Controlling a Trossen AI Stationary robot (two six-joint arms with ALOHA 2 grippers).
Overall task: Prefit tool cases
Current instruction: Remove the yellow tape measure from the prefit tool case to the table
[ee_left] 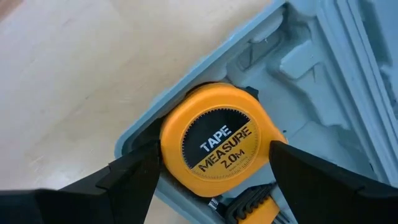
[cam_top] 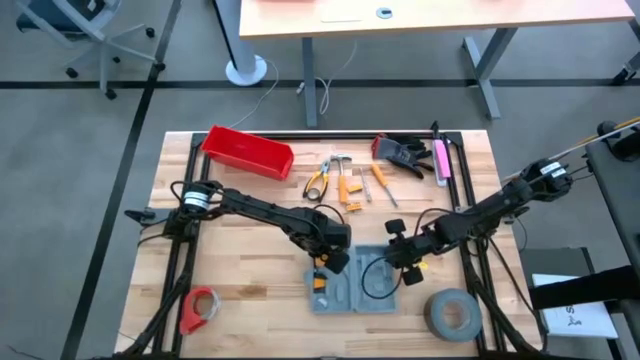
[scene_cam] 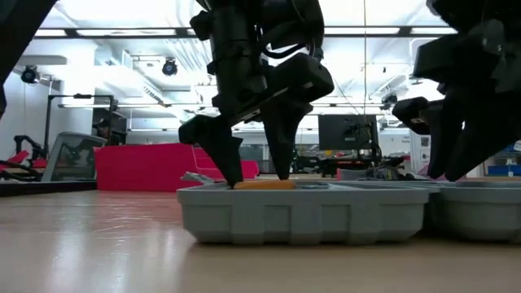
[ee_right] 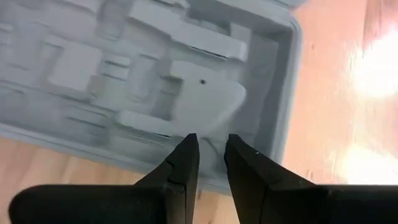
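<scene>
From above, the open tool case (cam_top: 358,282) lies near the front middle of the counter (cam_top: 250,270), with the left tool (cam_top: 327,259) over its left half and the right tool (cam_top: 403,262) at its right half; an orange tape measure (cam_top: 321,283) already sits in the left half, while pliers (cam_top: 318,184), orange-handled screwdrivers (cam_top: 348,187) and black gloves (cam_top: 402,153) are still loose farther back beside the red bin (cam_top: 247,152), and a grey tape roll (cam_top: 454,313) and a red tape roll (cam_top: 199,309) lie at the front, so I judge the fitting only just begun. At counter level, the left tool (scene_cam: 254,175) stands with its fingers spread either side of the tape measure (scene_cam: 264,184), which rests low in the case (scene_cam: 303,213). Seen from the left wrist, the fingers (ee_left: 134,180) flank the tape measure (ee_left: 214,140) seated in a corner recess of the case (ee_left: 298,74); they look wide apart and, as far as I can judge, are not squeezing it. Seen from the right wrist, the right tool (ee_right: 211,149) has its fingers nearly pressed together, a narrow gap between them, pinching nothing visible and poised at the near wall of the case (ee_right: 124,68), whose recesses on that side are all unfilled.
</scene>
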